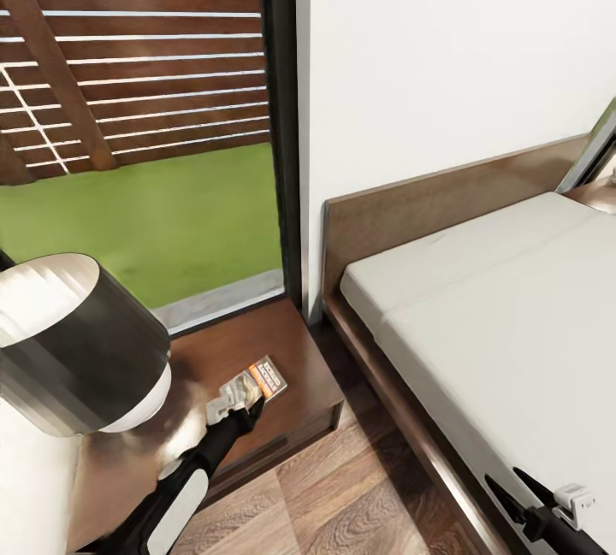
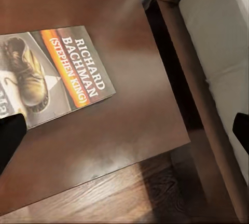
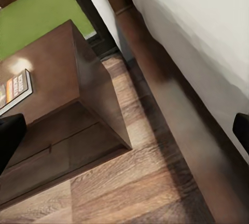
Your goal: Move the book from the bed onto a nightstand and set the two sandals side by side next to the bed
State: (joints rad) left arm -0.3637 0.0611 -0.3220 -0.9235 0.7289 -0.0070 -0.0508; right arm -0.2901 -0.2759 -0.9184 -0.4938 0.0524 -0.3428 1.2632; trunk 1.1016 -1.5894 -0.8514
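Observation:
The book lies flat on the reddish-brown nightstand, near its front edge. In the left wrist view its cover reads "RICHARD BACHMAN" beside an orange band. My left gripper hovers open just over the book's near end, its fingers spread wide apart. The bed with its pale-grey mattress stands to the right of the nightstand. My right gripper is open and empty over the bed's near edge, looking down at the nightstand and bed frame. The blue sandals are out of view.
A tall dark-framed window behind the nightstand shows a green lawn and a slatted wooden fence. A narrow strip of wood-plank floor runs between nightstand and bed. A white wall rises behind the headboard.

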